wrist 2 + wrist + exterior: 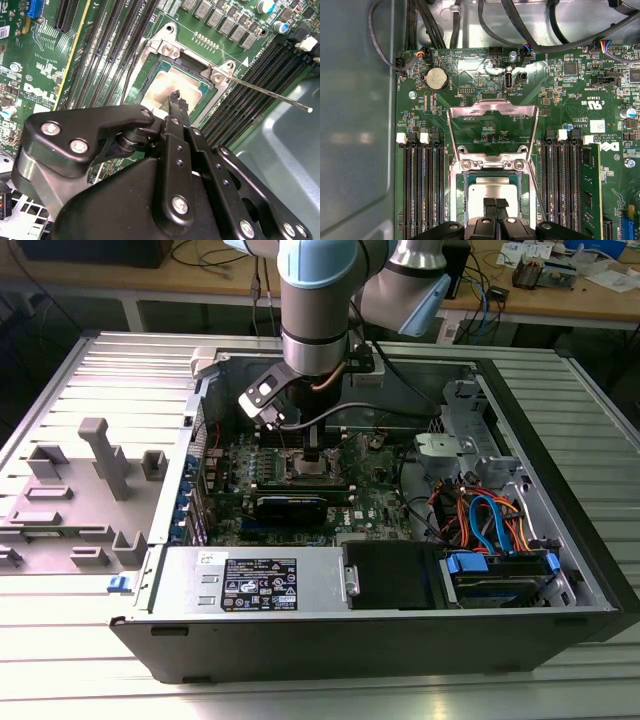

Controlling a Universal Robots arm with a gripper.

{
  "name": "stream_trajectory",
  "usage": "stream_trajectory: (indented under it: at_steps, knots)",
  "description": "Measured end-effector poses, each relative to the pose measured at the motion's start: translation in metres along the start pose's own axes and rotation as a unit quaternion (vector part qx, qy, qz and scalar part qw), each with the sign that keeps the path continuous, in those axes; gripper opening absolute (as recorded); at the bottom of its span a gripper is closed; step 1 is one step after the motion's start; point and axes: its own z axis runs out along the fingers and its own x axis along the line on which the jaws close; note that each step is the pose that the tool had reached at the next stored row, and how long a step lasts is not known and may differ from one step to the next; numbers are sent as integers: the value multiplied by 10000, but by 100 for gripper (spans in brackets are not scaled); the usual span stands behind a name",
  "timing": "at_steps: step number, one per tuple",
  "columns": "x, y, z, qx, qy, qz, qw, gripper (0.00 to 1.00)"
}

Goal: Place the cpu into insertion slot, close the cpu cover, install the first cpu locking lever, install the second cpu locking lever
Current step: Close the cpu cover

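The cpu lies flat in the insertion slot, its silver-grey top showing a pale smear in the second wrist view. My gripper is shut, its fingertips together right over the chip's near edge; I cannot tell if they touch it. The cpu cover stands swung up and open on its hinge behind the socket. One thin locking lever sticks out free over the memory slots. In the exterior view the gripper hangs straight down onto the motherboard inside the open computer case.
Black memory slots flank the socket, and a green memory stick stands in one. A coin battery and cables lie beyond. In the exterior view, a power supply, blue drive cables and a grey fixture sit nearby.
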Motion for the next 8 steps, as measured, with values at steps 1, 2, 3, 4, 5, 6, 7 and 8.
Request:
stream_trajectory:
  at_steps: [1,2,3,4,5,6,7,8]
  knots:
    - [0,0,-1,1,0,0,10000,11]
    - [1,0,-3,1,0,0,10000,11]
    - [1,1,-30,0,0,0,10000,11]
    - [1,2,-46,0,0,0,10000,11]
    - [2,2,-63,0,0,0,10000,11]
    - [3,3,-85,0,0,0,10000,11]
    - [3,4,-104,0,0,0,10000,11]
    - [4,4,-117,0,0,0,10000,11]
